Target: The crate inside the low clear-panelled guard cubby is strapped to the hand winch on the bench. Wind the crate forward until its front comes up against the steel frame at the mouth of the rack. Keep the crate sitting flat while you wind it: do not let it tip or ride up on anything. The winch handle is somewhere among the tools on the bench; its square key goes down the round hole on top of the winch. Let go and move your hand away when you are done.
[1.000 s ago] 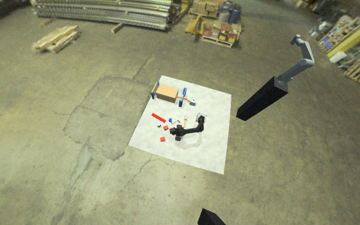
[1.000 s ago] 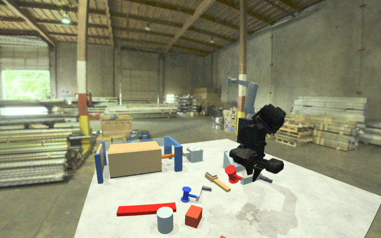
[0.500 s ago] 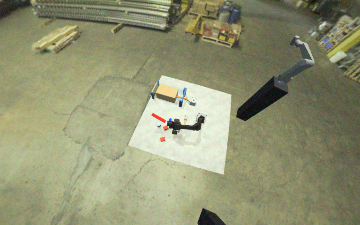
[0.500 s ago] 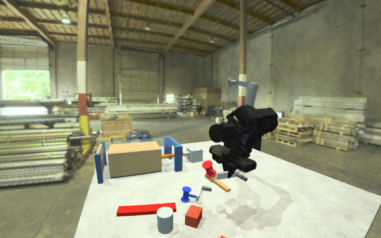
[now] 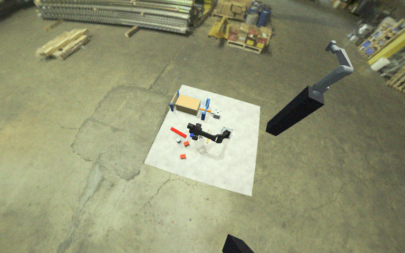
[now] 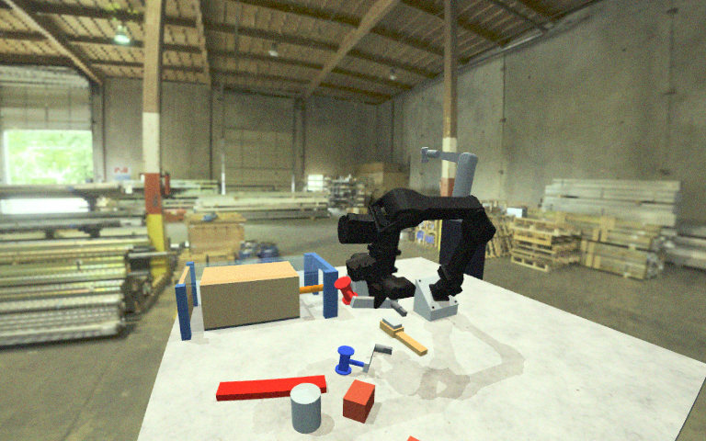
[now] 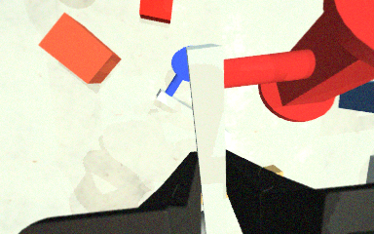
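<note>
My gripper (image 6: 383,300) (image 7: 206,157) is shut on the grey crank bar of the red handle (image 6: 343,284) (image 7: 270,68), above the bench. The bar runs up between the fingers in the wrist view, with the red grip to the right; a dark stub shows at its other end in the exterior view. The tan crate (image 5: 187,102) (image 6: 249,296) sits flat in the cubby, with a gap to the blue steel frame (image 5: 204,116) (image 6: 334,294). An orange strap (image 5: 205,110) (image 6: 311,288) runs forward from it. The winch (image 5: 217,114) is mostly hidden behind the arm and handle in the exterior view.
A blue handle (image 6: 344,359) (image 7: 180,64) and a wooden tool (image 6: 411,342) (image 5: 207,139) lie on the bench. A red bar (image 5: 178,132) (image 6: 270,388), a grey cylinder (image 5: 178,140) (image 6: 305,409) and a red block (image 5: 186,143) (image 6: 358,401) are farther from the winch.
</note>
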### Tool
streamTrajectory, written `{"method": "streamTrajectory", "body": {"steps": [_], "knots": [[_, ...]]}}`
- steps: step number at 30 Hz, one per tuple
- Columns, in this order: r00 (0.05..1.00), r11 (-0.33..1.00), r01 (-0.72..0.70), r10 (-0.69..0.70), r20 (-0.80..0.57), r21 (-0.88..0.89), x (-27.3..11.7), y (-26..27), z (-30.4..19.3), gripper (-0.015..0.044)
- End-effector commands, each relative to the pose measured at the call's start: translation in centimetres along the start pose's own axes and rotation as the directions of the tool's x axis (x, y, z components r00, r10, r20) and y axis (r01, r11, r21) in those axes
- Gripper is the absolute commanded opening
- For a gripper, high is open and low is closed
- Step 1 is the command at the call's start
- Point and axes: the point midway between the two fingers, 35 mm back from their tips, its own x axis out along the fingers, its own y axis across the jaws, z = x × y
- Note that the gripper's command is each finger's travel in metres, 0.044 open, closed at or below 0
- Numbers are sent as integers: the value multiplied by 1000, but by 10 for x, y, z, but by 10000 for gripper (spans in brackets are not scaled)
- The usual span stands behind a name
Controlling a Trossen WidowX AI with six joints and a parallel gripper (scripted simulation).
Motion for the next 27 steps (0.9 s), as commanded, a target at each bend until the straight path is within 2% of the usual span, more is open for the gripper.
{"method": "streamTrajectory", "body": {"steps": [1,14,27], "knots": [[1000,999,18,-18,-1,27,1,-34,4,0],[999,995,42,-40,-20,95,5,-141,-4,0],[999,988,24,-19,-40,153,11,-238,-41,0]]}}
